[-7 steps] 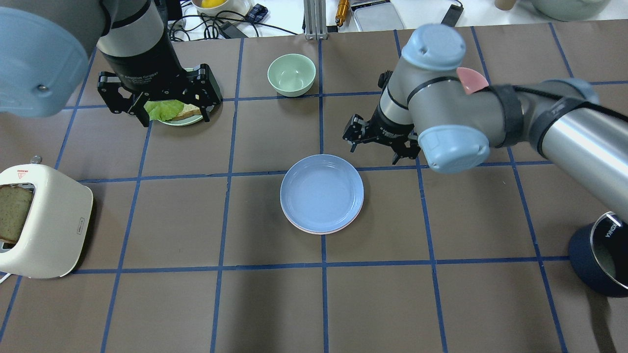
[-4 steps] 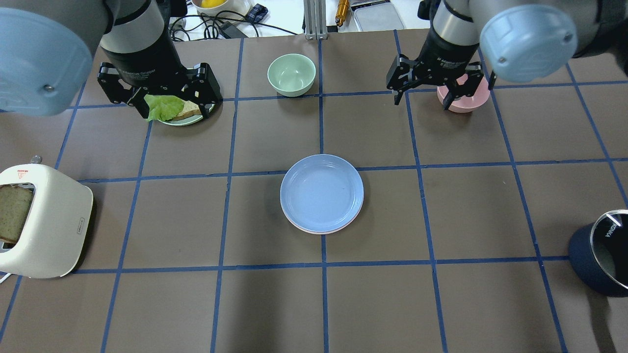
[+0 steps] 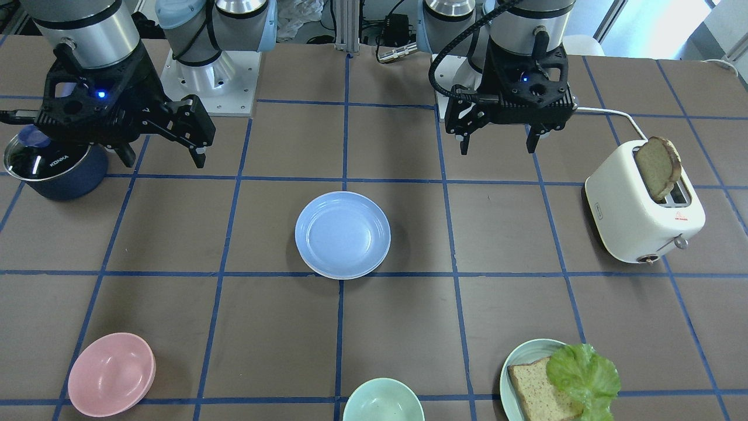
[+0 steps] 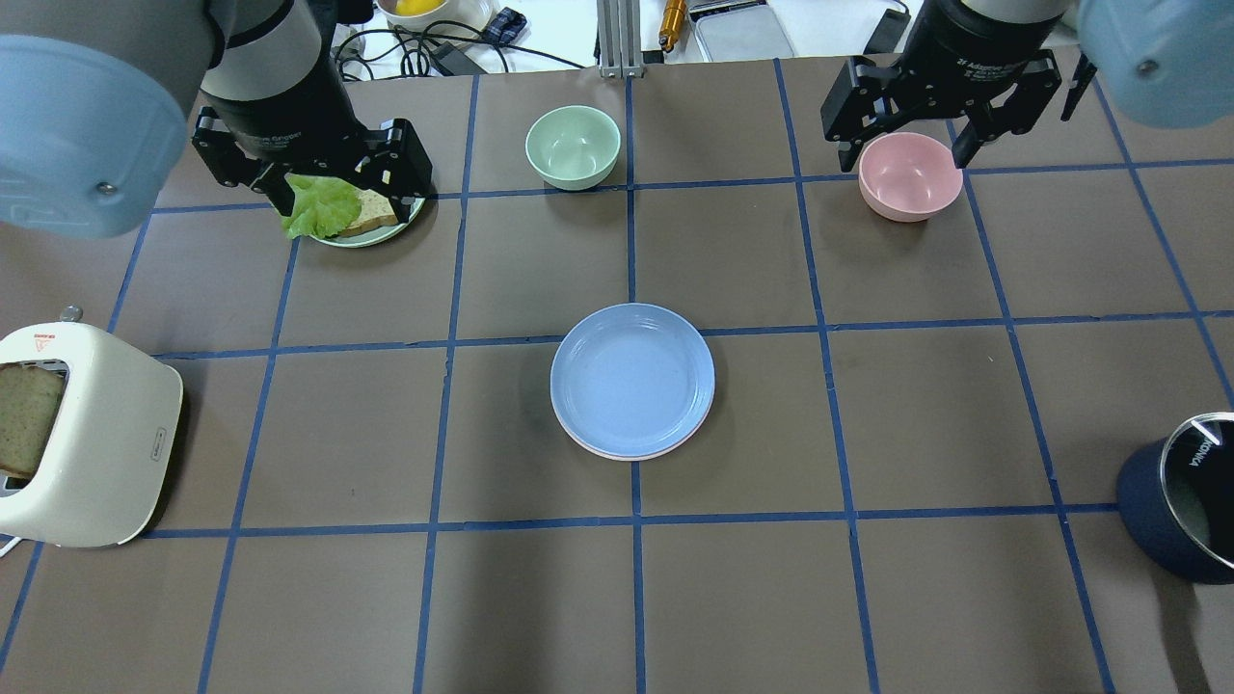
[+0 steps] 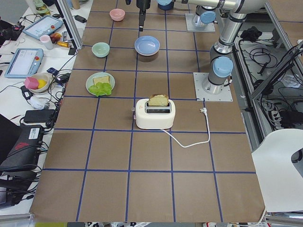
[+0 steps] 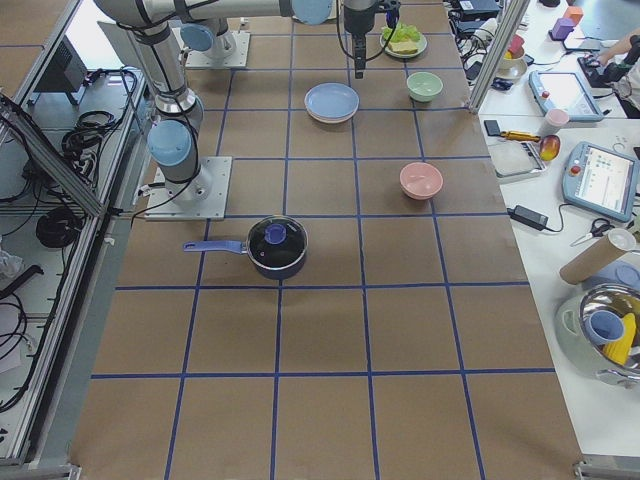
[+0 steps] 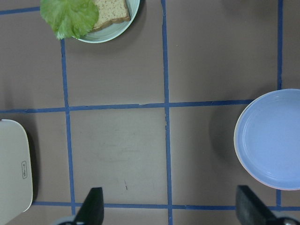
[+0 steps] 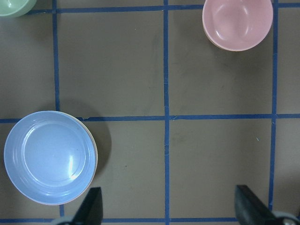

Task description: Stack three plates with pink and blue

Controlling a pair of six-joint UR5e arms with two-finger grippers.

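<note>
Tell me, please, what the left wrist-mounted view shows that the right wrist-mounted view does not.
Only the left wrist-mounted view shows the pale teal round plate carrying a bread slice and a lettuce leaf, plus the cream-white toaster. Only the right wrist-mounted view shows the small deep pink bowl and a sliver of the pale green bowl. Both show the shallow round light blue plate, the brown blue-taped table, and an open gripper: the left gripper, the right gripper.

Robot lab (teach pendants (image 6: pixel 600 178), cables (image 6: pixel 50 226))
</note>
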